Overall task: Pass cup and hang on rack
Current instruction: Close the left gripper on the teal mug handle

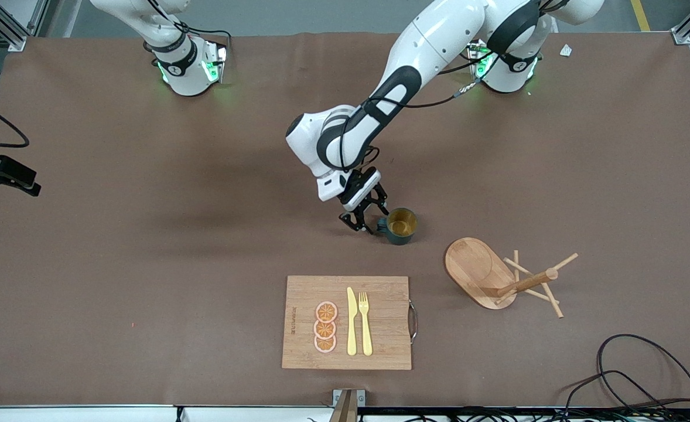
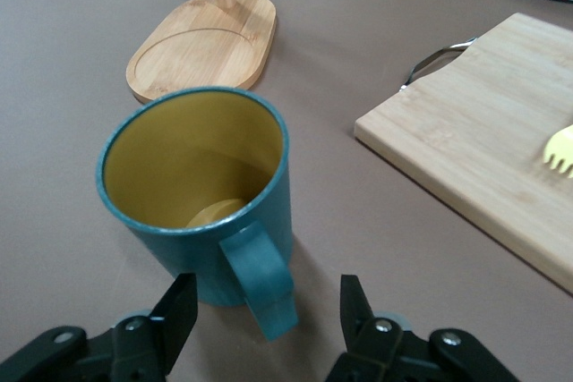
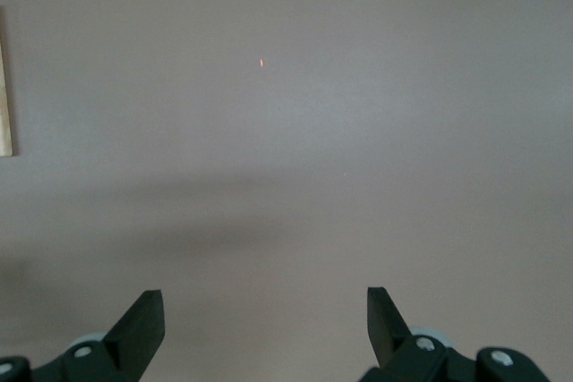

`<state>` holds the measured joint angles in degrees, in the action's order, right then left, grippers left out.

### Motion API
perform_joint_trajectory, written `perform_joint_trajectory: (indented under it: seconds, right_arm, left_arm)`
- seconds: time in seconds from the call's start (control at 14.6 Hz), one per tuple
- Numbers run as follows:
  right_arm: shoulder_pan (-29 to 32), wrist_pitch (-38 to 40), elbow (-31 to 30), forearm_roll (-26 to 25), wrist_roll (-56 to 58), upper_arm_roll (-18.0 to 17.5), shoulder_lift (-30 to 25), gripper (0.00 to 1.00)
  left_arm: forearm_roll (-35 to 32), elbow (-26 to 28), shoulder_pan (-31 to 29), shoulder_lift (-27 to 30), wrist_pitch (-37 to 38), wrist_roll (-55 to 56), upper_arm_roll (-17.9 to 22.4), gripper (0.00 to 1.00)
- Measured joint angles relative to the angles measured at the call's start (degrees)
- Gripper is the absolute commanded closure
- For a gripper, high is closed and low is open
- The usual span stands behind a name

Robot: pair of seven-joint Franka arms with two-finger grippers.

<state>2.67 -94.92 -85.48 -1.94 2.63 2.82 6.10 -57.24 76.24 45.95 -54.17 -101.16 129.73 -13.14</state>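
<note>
The cup [image 1: 402, 225] stands upright mid-table, nearer the rack [image 1: 500, 278] than the cutting board [image 1: 348, 322]. Its handle [image 2: 260, 279] points straight at the left gripper [image 1: 366, 221], sitting between the parted fingers [image 2: 175, 310], which grasp nothing yet. The right gripper [image 3: 264, 319] waits wide open over bare table.

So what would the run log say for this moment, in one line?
left pincer: open astride cup handle, cup upright on table | right pincer: open, waiting over bare table | rack: no cup on it
</note>
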Motion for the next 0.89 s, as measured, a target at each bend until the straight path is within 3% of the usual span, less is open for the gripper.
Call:
perform_joint_trajectory:
  seconds: [0.62,0.89]
  right_arm:
    - [0.1,-1.4,0.0,0.0,0.0,-0.2,0.2,0.0]
    - [0.1,-1.1,-0.1,0.0,0.0,-0.1,0.2,0.0]
  left_arm:
    - [0.0,-0.1,0.0,-0.9,0.4,0.0,0.1,0.57]
    - [0.6,-0.1,0.0,-1.1,0.6,0.0,0.1,0.75]
